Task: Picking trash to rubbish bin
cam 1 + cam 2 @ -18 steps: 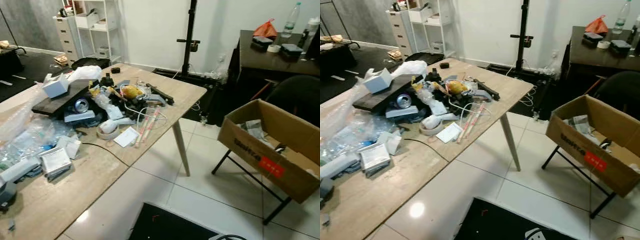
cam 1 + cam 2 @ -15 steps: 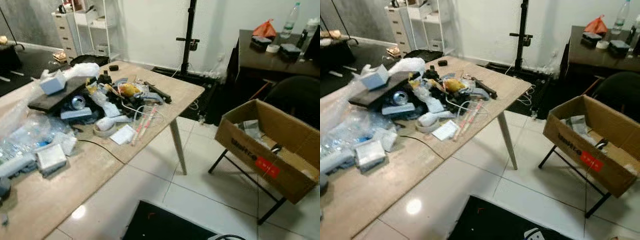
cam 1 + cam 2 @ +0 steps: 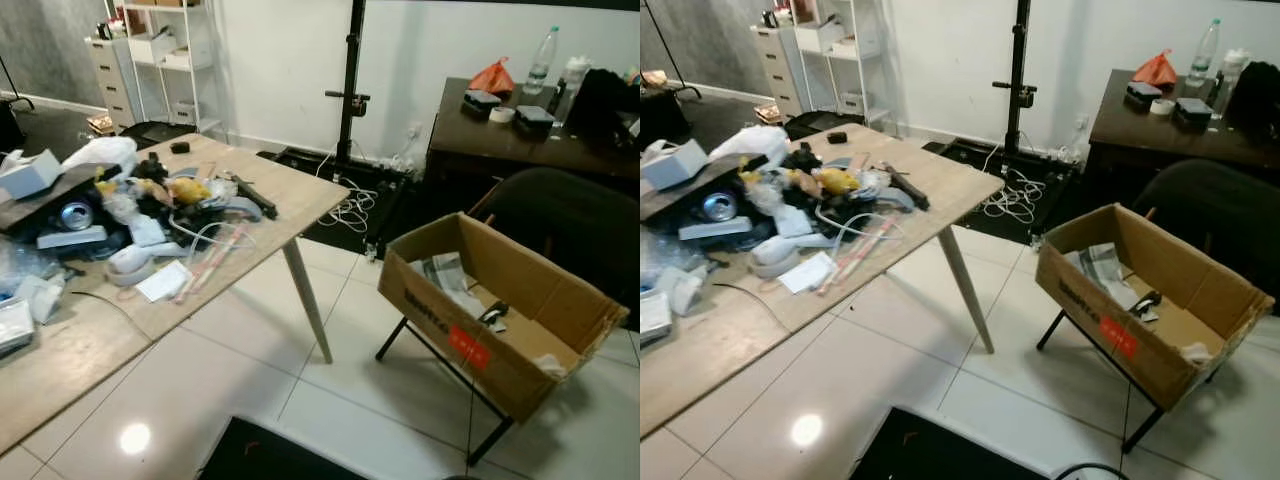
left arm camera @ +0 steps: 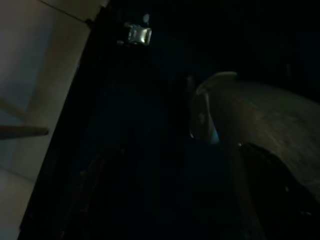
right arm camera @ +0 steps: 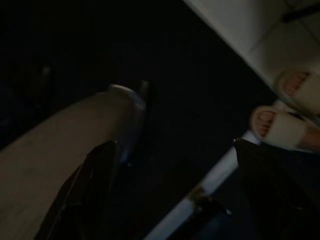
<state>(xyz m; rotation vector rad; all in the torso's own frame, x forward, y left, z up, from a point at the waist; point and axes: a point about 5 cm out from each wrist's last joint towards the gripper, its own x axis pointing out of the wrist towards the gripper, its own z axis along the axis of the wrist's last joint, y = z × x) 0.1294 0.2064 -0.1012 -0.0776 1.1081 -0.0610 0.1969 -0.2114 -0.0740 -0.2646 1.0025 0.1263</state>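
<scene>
A light wooden desk (image 3: 730, 335) is seen heaped with the trash still to be cleared: a drink can (image 3: 717, 206) lying on its side, a roll of tape (image 3: 771, 262), a white card (image 3: 808, 272), tangled white cable (image 3: 845, 222), a yellow wrapper (image 3: 837, 180) and crumpled plastic bags (image 3: 762, 141). Well apart from it, across a stretch of white tiled floor (image 3: 900, 350), an open cardboard box (image 3: 1145, 300) is propped on a black folding stand (image 3: 1080, 330), apparently so that it can serve as the rubbish bin at a reachable height; some paper (image 3: 1102, 268) and a few small scraps are already lying inside. Dark lettering and a red label (image 3: 1120, 338) are carried on the box's near side, but neither can be read. In the wrist views, dark and shaded, the left gripper (image 4: 165, 200) and right gripper (image 5: 165, 195) are shown hanging low over a black mat (image 3: 940, 455), as would be expected while nothing is being carried; the right gripper's fingers (image 5: 82, 192) are held spread with nothing between them, and the left pair appears the same, though dimly. A person's sandalled foot (image 5: 277, 127) is glimpsed just beside the mat. A dark desk (image 3: 1160, 135) at the back wall bears a water bottle (image 3: 1204, 45) and an orange bag (image 3: 1156, 70). The task is judged to be between pickups.
</scene>
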